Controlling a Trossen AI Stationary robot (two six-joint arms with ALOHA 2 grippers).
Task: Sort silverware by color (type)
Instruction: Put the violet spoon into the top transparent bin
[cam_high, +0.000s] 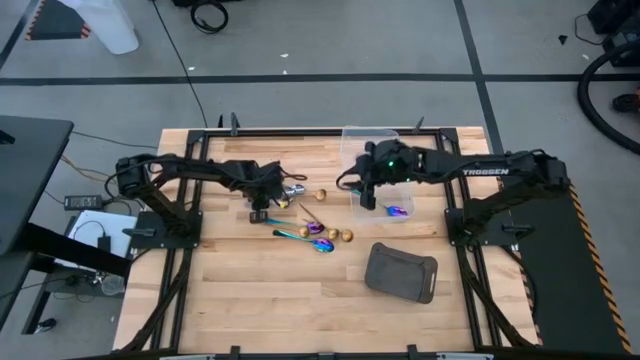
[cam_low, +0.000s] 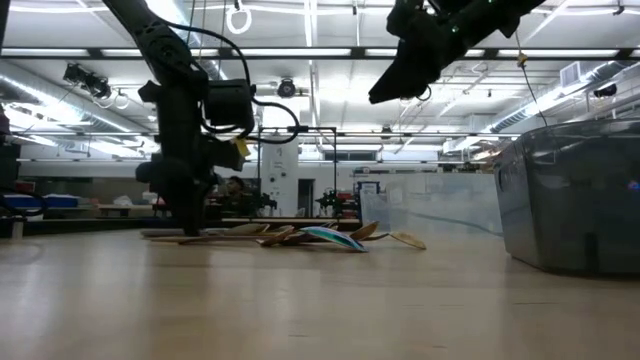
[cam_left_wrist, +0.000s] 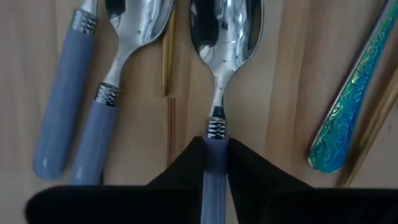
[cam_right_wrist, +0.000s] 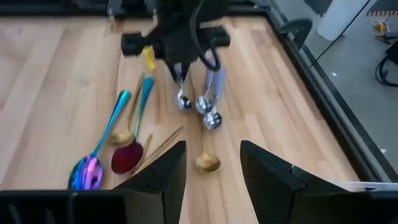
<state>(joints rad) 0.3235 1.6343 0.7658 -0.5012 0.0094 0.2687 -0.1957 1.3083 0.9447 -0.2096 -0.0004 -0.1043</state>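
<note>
Several spoons lie flat in a loose heap on the wooden table. Among them are three lilac-handled silver ones (cam_left_wrist: 93, 124), iridescent ones (cam_high: 300, 236) (cam_left_wrist: 348, 106) and gold ones (cam_high: 345, 236). My left gripper (cam_high: 262, 208) points down at the heap's left end and is shut on one lilac-handled spoon (cam_left_wrist: 225, 37). My right gripper (cam_high: 367, 198) (cam_right_wrist: 213, 155) hovers open and empty, high over the near left corner of a clear tub (cam_high: 352, 140). In that tub lies an iridescent spoon (cam_high: 398, 211). My left gripper pinches the lilac handle (cam_left_wrist: 214, 163) of the silver spoon between its two fingers (cam_left_wrist: 180, 168), just behind the ribbed collar. The fingers come from above, pointing down, one on each side of the handle. The spoon lies level beside its neighbours; its bowl (cam_left_wrist: 225, 31) looks to be on the table.
The clear tub (cam_low: 575, 200) stands at the far right. A dark grey tray (cam_high: 402, 272) sits toward the near right. Bare wood lies along the table's near side and near left.
</note>
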